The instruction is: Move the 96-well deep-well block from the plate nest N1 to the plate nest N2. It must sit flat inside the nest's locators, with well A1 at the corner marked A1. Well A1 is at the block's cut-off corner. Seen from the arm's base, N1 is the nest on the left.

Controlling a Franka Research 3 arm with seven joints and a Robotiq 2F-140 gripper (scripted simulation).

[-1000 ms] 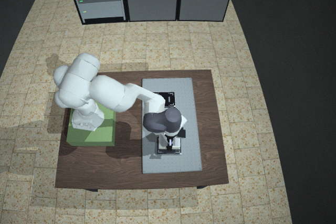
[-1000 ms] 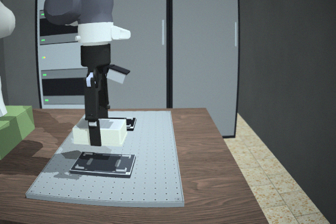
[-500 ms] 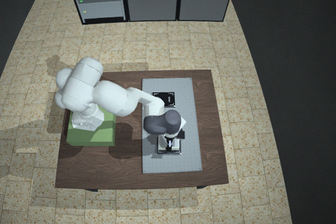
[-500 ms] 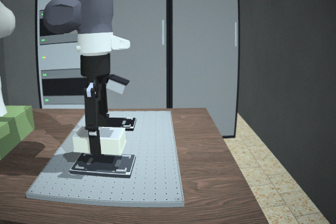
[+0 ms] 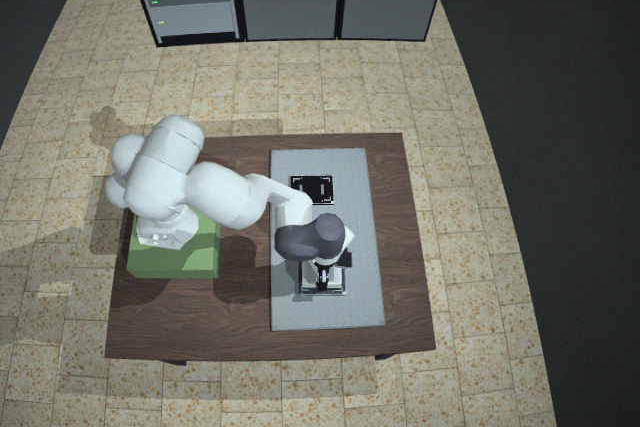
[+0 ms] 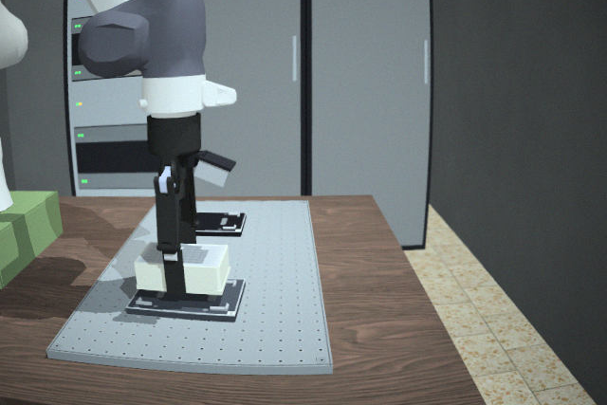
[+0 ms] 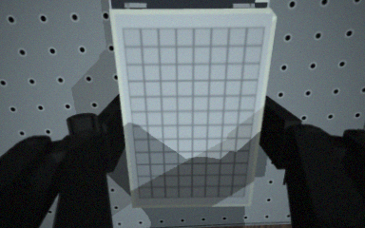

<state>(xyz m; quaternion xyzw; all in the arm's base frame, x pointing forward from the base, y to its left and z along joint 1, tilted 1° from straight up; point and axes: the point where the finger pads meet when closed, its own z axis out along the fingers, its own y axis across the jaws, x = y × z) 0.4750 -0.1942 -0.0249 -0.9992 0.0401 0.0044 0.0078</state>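
near nest: a black plate nest (image 6: 229,303) lies on the front half of the grey perforated board (image 6: 274,341), its pale locator tabs showing at the corners.
block: the cream deep-well block (image 6: 206,270) is over this near nest, at or just above its plate; whether it rests fully inside the locators cannot be told. the wrist view shows its grid of wells (image 7: 191,109) from above; the cut-off corner cannot be made out.
end effector: the black end effector (image 6: 171,258) points straight down and is clenched on the block, one finger (image 7: 277,128) against each long side, about halfway along its length.
arm: the grey wrist joint (image 6: 147,30) stands directly above the block; the white links (image 5: 217,200) run back to a green pedestal (image 5: 155,262) at the edge of the surface.
far nest: the second black nest (image 6: 223,224) lies on the board's far half, well apart from the block, with nothing in it.
surface: dark wood (image 6: 392,292), carrying the board and the pedestal.
background: grey cabinets (image 6: 367,97) and an equipment rack (image 6: 98,111) with small green lights stand behind.
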